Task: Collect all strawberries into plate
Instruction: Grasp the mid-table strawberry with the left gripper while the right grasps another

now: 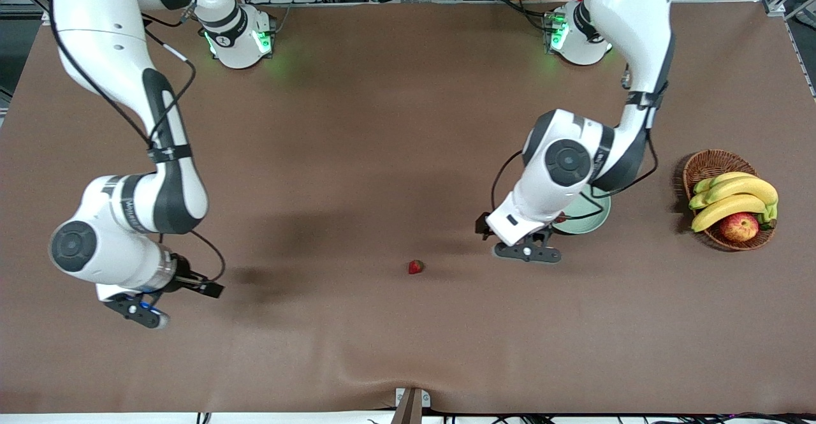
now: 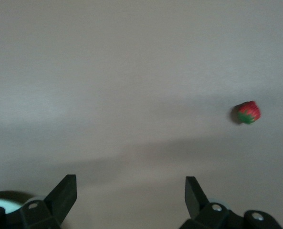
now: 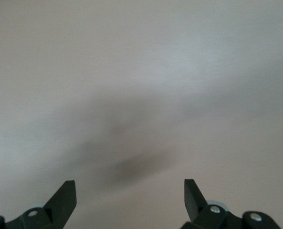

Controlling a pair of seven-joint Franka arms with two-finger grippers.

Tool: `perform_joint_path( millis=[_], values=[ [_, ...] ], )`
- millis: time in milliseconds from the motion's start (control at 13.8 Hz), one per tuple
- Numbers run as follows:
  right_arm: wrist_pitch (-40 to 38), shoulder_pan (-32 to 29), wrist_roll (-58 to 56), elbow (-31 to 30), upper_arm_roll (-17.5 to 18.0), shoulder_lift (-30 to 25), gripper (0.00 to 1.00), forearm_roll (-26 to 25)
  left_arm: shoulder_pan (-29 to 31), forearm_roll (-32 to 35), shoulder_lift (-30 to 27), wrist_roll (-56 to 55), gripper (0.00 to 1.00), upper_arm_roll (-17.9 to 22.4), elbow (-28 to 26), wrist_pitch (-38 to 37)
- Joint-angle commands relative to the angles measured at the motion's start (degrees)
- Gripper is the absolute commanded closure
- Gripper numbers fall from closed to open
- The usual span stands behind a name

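One strawberry (image 1: 415, 266) lies on the brown table, nearer to the front camera than the plate and toward the right arm's end from it. It also shows in the left wrist view (image 2: 247, 112). The pale mint-green plate (image 1: 593, 220) is mostly hidden under the left arm. A red strawberry partly shows in it, and no other strawberries show. My left gripper (image 1: 528, 254) (image 2: 131, 183) is open and empty, over the table beside the plate, between it and the strawberry. My right gripper (image 1: 137, 310) (image 3: 130, 187) is open and empty over bare table at the right arm's end.
A brown wicker basket (image 1: 701, 164) with bananas (image 1: 733, 197) and a red-yellow apple (image 1: 739, 226) stands at the left arm's end of the table, beside the plate. The brown cloth has a wrinkle at the front edge (image 1: 382, 373).
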Motion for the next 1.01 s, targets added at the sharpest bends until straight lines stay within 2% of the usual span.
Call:
perform_joint_path(
  millis=[0, 435, 652, 797, 942],
  values=[
    [0.36, -4.54, -8.11, -5.54, -0.30, -3.73, 0.00, -1.01, -2.44, -1.00, 5.24, -3.03, 0.00, 0.41, 6.31, 1.52],
    [2.20, -15.62, -31.49, -8.96, -0.39, -3.21, 0.00, -1.01, -5.61, -1.35, 11.04, -5.49, 0.00, -0.38, 7.11, 15.39],
    [11.06, -17.56, -43.18, -15.98, -0.39, -3.38, 0.00, -1.01, -7.37, -1.35, 15.08, -7.26, 0.00, -0.47, 8.60, 20.33],
    [13.28, -18.62, -50.83, -17.75, -0.30, -3.04, 0.00, -1.01, -8.25, -1.35, 17.45, -7.35, 0.00, -0.47, 9.65, 24.19],
    [13.81, -19.06, -53.67, -18.28, -0.30, -2.60, 0.00, -1.01, -8.43, -1.35, 19.04, -7.17, 0.00, -0.47, 11.06, 25.61]
  ],
)
